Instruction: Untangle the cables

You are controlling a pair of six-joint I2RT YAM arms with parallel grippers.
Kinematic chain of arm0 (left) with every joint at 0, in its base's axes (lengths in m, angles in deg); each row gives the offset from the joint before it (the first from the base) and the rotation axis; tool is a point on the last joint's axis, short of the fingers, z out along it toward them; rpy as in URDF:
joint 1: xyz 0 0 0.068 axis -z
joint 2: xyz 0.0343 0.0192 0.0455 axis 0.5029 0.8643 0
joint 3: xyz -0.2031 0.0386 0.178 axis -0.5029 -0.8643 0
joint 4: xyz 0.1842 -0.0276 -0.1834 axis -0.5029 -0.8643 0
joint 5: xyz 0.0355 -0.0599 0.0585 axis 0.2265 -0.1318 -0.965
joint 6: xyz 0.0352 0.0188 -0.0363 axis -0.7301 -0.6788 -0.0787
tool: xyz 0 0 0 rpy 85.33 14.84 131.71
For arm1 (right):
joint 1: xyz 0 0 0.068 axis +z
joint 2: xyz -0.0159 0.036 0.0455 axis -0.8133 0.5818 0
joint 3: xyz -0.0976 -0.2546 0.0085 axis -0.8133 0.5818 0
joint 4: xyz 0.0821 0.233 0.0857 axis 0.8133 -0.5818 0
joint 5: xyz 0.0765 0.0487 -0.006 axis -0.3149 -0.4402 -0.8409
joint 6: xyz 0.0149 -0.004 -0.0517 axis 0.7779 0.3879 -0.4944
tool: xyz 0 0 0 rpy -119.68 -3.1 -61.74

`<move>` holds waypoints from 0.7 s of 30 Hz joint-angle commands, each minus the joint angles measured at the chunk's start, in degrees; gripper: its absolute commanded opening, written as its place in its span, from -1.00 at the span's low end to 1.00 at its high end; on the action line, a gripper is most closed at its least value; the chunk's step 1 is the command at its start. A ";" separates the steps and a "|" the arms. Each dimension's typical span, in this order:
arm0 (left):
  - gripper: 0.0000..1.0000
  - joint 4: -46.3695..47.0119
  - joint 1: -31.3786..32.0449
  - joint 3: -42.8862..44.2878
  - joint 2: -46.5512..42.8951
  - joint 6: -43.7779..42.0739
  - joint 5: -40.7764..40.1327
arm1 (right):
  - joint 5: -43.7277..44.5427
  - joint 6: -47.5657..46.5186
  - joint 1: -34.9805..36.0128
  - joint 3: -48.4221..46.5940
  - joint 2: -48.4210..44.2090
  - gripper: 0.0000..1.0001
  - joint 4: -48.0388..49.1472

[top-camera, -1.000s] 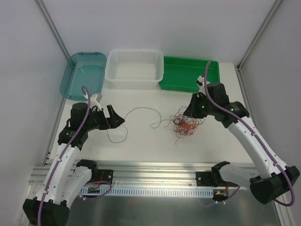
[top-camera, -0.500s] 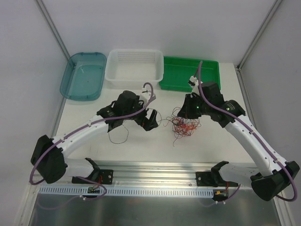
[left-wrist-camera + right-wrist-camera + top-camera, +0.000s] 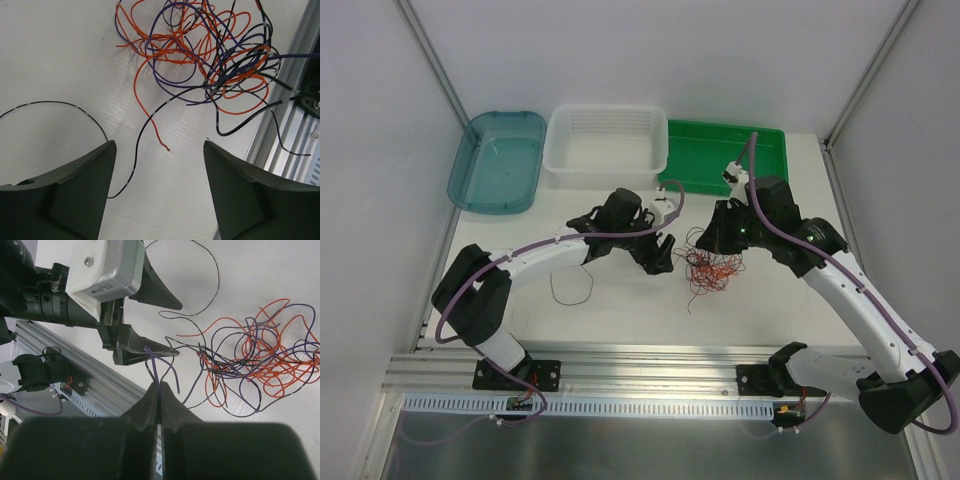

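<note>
The cables (image 3: 712, 264) are a tangle of thin orange, purple and black wires on the white table, between my two grippers. My left gripper (image 3: 660, 254) is open and empty just left of the tangle. In the left wrist view the gripper (image 3: 159, 145) has the tangle (image 3: 205, 50) ahead of it, and an orange wire end (image 3: 166, 147) lies between its fingers. My right gripper (image 3: 718, 240) is at the tangle's upper right. In the right wrist view this gripper (image 3: 160, 387) is shut on a purple wire (image 3: 154, 365) that leads into the tangle (image 3: 260, 355).
A single black wire (image 3: 570, 288) lies loose on the table to the left. A teal bin (image 3: 498, 160), a white basket (image 3: 607, 147) and a green tray (image 3: 720, 158) stand along the back. An aluminium rail (image 3: 650, 360) runs along the near edge.
My left arm has swung from the table's left side to the tangle's left edge. My right gripper has shifted slightly left over the tangle.
</note>
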 commanded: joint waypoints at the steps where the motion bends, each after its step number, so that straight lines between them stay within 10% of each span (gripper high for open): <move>1: 0.38 4.65 0.59 -0.02 0.80 0.40 4.81 | -0.43 2.06 0.34 1.31 -1.48 -0.99 3.09; 10: -1.00 8.17 0.67 -2.21 0.37 3.65 3.50 | 1.85 1.54 0.25 5.00 -1.92 -0.99 3.18; 21: -1.00 8.44 0.67 -9.59 -12.19 13.05 -4.41 | 8.89 2.42 0.25 12.03 -1.13 -0.68 5.02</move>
